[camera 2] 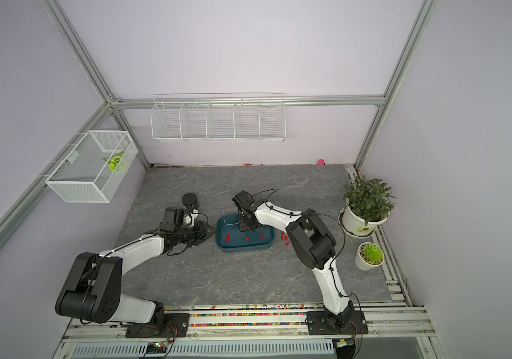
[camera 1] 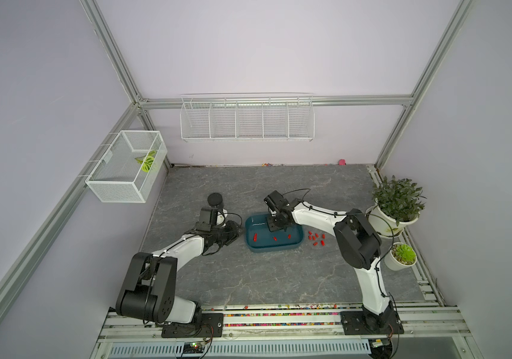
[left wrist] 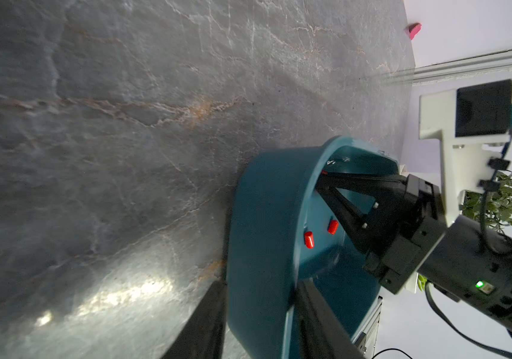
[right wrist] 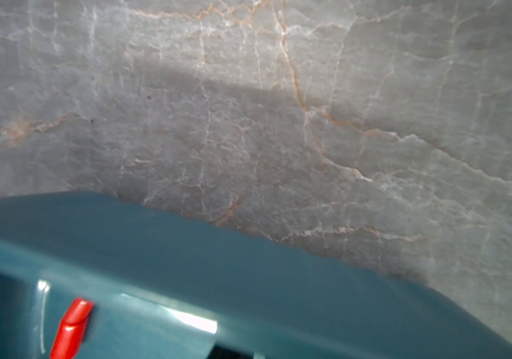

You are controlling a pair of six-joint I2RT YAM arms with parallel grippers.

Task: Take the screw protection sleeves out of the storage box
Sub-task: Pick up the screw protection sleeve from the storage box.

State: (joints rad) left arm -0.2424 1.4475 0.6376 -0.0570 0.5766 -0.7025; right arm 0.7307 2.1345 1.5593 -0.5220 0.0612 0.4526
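Red sleeves outside box – top cams only

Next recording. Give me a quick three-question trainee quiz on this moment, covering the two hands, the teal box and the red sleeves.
1. True or false: the left hand has one finger on each side of the storage box wall.
2. Most screw protection sleeves lie: A) inside the box, B) on the table beside it, C) in the left hand.
3. Which hand reaches down into the box?
Key: 1 true; 2 B; 3 the right hand.
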